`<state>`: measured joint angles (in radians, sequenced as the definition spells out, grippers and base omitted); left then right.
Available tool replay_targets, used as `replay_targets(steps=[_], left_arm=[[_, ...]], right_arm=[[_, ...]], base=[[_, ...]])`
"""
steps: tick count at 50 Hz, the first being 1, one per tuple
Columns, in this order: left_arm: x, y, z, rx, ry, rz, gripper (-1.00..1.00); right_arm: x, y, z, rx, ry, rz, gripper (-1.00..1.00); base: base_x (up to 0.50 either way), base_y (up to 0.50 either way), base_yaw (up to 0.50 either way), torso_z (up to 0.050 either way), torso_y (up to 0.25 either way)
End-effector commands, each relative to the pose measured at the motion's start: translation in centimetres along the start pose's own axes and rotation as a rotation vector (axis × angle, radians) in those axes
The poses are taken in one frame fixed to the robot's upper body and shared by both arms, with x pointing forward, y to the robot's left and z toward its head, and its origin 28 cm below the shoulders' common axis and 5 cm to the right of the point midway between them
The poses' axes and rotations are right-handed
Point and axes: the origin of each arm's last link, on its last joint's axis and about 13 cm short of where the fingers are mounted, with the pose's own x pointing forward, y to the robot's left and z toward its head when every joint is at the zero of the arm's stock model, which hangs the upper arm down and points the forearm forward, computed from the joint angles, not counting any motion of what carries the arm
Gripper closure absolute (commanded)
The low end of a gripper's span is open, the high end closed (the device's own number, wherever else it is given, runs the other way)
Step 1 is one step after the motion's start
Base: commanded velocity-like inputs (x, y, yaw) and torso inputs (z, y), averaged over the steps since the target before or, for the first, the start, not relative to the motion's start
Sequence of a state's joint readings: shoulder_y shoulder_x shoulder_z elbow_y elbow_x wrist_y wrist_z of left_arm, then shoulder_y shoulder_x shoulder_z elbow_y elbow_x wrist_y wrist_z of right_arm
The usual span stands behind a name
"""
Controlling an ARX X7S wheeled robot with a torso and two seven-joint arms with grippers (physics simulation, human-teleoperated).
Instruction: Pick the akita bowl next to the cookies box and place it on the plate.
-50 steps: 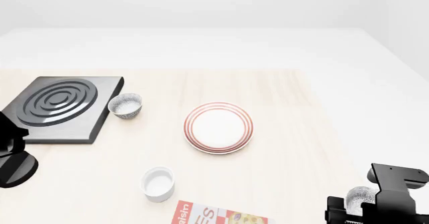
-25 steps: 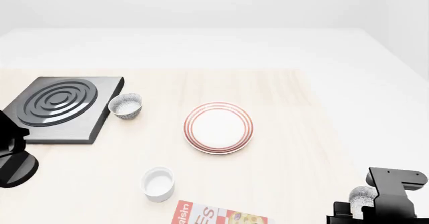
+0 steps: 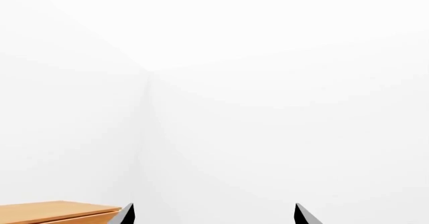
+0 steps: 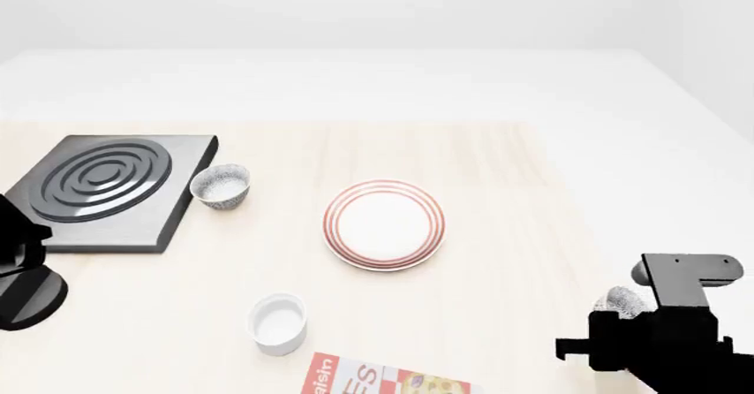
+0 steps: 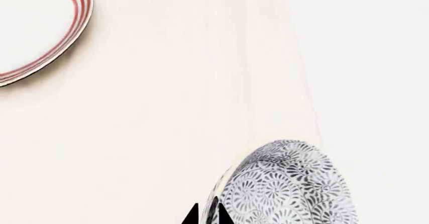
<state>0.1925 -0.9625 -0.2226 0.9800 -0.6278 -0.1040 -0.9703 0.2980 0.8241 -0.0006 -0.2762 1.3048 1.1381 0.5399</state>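
My right gripper [image 5: 208,217] is shut on the rim of the akita bowl [image 5: 288,184], one fingertip on each side of its wall. The bowl's dark speckled outside shows in the right wrist view. From the head view only a sliver of the bowl [image 4: 620,301] shows beside my black right arm [image 4: 666,341], near the table's right front. The plate [image 4: 384,185], white with red rings, lies mid-table, left of and beyond the bowl; its rim [image 5: 75,30] also shows at a corner of the right wrist view. The cookies box [image 4: 389,382] pokes in at the front edge. My left gripper [image 3: 211,216] is open, facing a white wall.
A second speckled bowl [image 4: 221,185] stands beside a black ringed burner plate [image 4: 106,186] at the left. A plain white cup [image 4: 278,322] sits just beyond the cookies box. My left arm [image 4: 24,275] hangs at the left edge. The table's right edge [image 4: 563,208] runs near the held bowl.
My right arm has come up and moved away from the front edge, carrying the bowl with it. The left arm and the things on the table have not moved.
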Motion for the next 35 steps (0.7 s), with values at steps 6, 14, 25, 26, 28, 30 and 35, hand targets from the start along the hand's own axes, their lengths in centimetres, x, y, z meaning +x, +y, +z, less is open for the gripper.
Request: replay_targets(steps=[6, 14, 25, 26, 28, 30, 35], left_arm=[[0.0, -0.1, -0.1, -0.002, 0.002, -0.002, -1.0], [0.0, 0.0, 0.0, -0.003, 0.0, -0.003, -1.0], [-0.1, -0.1, -0.2, 0.0, 0.003, -0.007, -1.0], [-0.1, -0.1, -0.2, -0.001, 0.002, -0.007, -1.0], [-0.1, 0.0, -0.2, 0.0, 0.002, -0.006, -1.0], [-0.1, 0.0, -0.2, -0.001, 0.001, -0.006, -1.0], [-0.1, 0.0, -0.2, -0.002, 0.002, -0.006, -1.0]], right_arm=[[-2.4, 1.5, 8.6, -0.225, -0.298, 0.051, 1.0], [-3.4, 3.2, 12.4, -0.356, -0.421, 0.083, 1.0], [-2.5, 6.9, 17.0, -0.573, -0.584, 0.177, 1.0], [-2.3, 7.1, 17.3, -0.6, -0.599, 0.165, 1.0], [-2.0, 7.7, 17.8, -0.628, -0.647, 0.204, 1.0], [-1.5, 8.4, 18.1, -0.738, -0.742, 0.194, 1.0], [-0.7, 9.2, 19.3, -0.895, -0.818, 0.16, 1.0]], base=[[0.0, 0.0, 0.0, 0.0, 0.0], [0.0, 0.0, 0.0, 0.0, 0.0], [0.0, 0.0, 0.0, 0.0, 0.0], [0.0, 0.0, 0.0, 0.0, 0.0], [0.0, 0.0, 0.0, 0.0, 0.0], [0.0, 0.0, 0.0, 0.0, 0.0], [0.0, 0.0, 0.0, 0.0, 0.0]])
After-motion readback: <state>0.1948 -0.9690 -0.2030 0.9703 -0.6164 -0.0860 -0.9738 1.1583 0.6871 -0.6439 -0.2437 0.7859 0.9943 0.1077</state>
